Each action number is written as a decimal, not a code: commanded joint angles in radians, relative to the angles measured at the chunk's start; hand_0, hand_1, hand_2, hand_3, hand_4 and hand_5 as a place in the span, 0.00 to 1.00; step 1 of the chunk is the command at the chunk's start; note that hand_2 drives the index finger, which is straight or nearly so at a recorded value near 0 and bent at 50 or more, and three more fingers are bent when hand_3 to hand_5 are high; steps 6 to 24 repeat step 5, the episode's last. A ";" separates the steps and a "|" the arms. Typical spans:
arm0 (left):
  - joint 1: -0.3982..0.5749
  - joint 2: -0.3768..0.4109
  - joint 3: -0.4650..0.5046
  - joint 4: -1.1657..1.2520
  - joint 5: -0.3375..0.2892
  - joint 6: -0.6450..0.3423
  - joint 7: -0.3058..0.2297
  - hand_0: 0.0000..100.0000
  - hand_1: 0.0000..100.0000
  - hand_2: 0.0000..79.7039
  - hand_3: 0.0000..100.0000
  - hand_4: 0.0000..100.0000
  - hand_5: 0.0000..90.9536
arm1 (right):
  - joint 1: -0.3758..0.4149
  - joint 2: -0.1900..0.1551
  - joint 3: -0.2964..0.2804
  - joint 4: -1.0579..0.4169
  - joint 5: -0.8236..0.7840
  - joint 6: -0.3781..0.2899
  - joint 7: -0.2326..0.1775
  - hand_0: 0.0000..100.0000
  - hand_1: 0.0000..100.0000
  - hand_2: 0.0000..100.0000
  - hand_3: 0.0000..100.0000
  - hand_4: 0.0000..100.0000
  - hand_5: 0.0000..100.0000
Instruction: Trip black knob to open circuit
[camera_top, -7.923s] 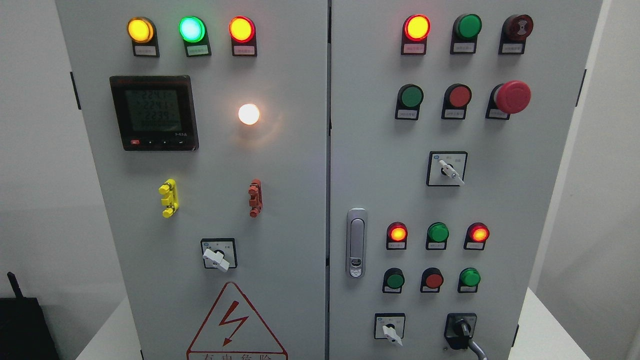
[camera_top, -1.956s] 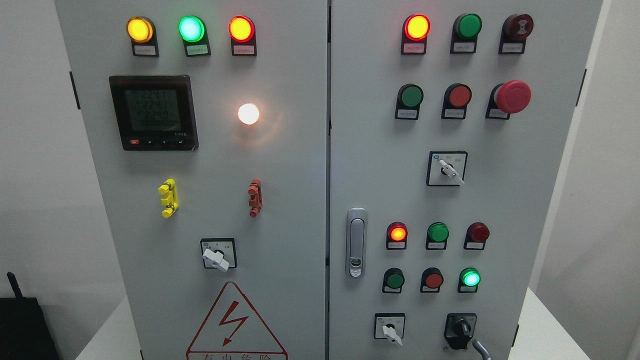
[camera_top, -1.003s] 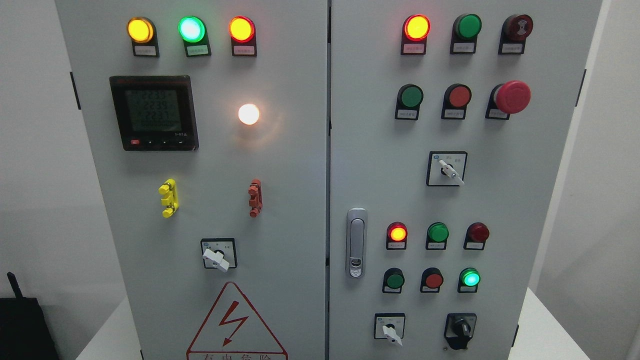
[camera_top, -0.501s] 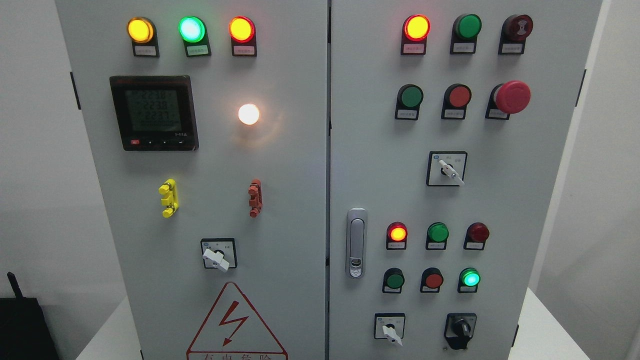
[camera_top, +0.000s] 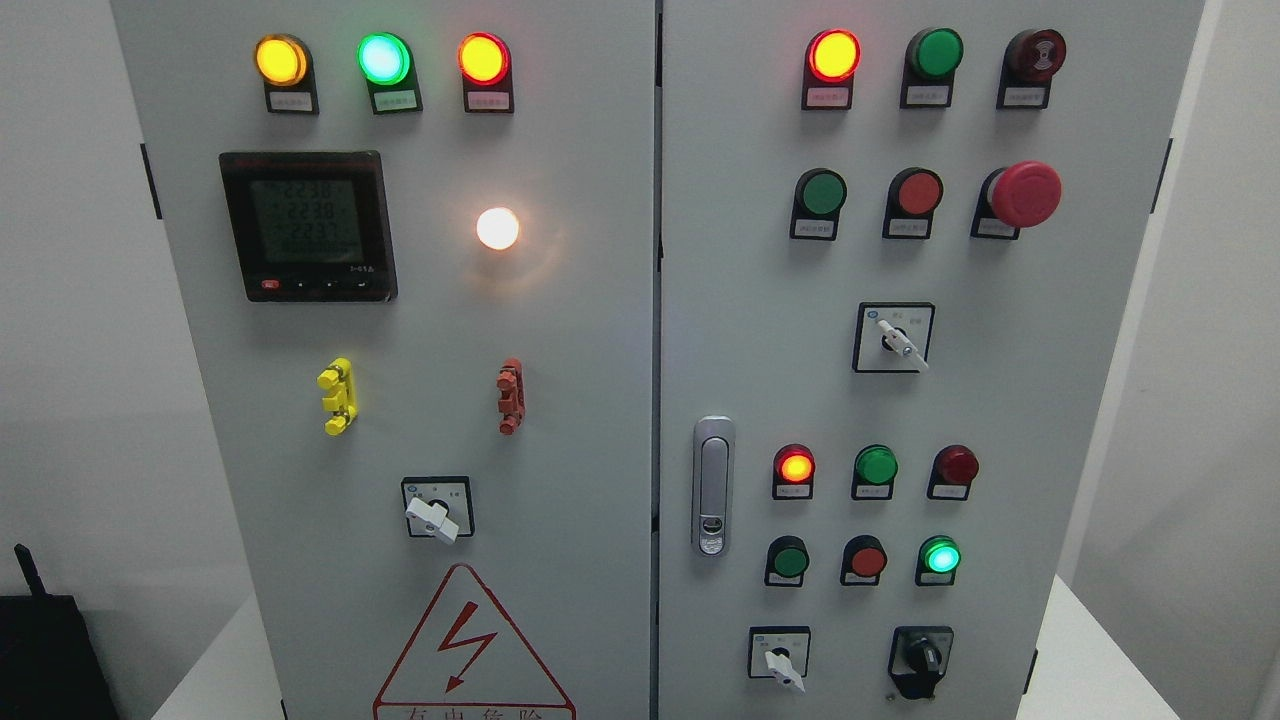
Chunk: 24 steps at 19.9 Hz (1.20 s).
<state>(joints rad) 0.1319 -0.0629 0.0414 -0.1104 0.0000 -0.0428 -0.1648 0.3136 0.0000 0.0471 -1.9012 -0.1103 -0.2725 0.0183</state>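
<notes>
Plain pale walls (camera_top: 70, 330) stood on either side, evenly lit, the right wall (camera_top: 1200, 400) slightly shadowed toward the lower part. A white desk (camera_top: 1085, 660) showed at both lower corners. At the bottom left sat a black box (camera_top: 50, 655) with a thin dark stub rising from its top.

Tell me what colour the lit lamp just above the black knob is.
Green: the lamp glows green above the black knob, seen in the head view.
</notes>
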 joint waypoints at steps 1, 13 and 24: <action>0.000 0.000 0.000 0.000 -0.023 0.004 0.001 0.12 0.39 0.00 0.00 0.00 0.00 | 0.002 0.021 0.004 -0.009 0.000 -0.001 0.000 0.00 0.00 0.00 0.00 0.00 0.00; 0.000 0.000 0.000 0.000 -0.023 0.004 0.001 0.12 0.39 0.00 0.00 0.00 0.00 | 0.004 0.023 0.004 -0.009 0.000 -0.002 -0.001 0.00 0.00 0.00 0.00 0.00 0.00; 0.000 0.000 0.000 0.000 -0.023 0.004 0.001 0.12 0.39 0.00 0.00 0.00 0.00 | 0.004 0.023 0.004 -0.009 0.000 -0.002 -0.001 0.00 0.00 0.00 0.00 0.00 0.00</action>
